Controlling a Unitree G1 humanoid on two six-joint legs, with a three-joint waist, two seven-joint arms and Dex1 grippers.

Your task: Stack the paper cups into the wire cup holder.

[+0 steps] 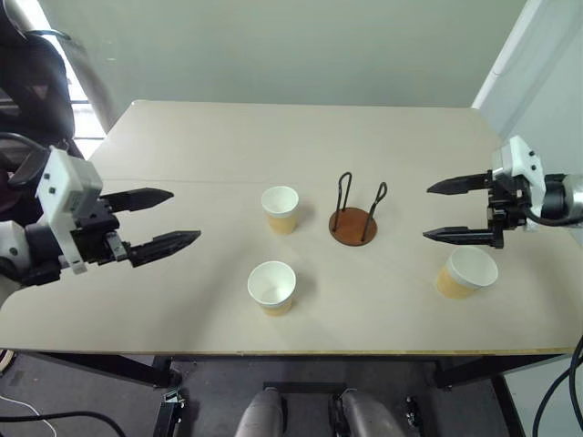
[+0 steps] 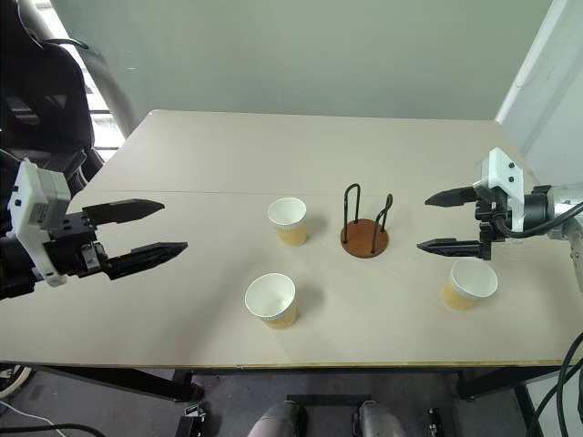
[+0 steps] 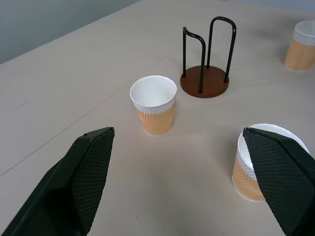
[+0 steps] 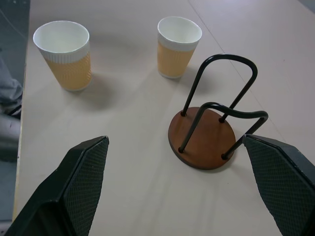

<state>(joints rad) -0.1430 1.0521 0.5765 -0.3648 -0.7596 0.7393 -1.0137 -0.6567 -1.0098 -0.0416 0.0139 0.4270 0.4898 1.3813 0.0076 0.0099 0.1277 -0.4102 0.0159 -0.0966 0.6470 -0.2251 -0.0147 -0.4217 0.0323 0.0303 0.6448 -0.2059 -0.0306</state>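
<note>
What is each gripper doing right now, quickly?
Left gripper: open, holding nothing.
Right gripper: open, holding nothing.

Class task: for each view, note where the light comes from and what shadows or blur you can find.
Left eye view: bright window glare at the upper left corner; each paper cup throws a soft shadow to its right. Right wrist view: faint shadow beside the wire cup holder; that pincer's own fingers look sharp. Left wrist view: fingers likewise sharp.
</note>
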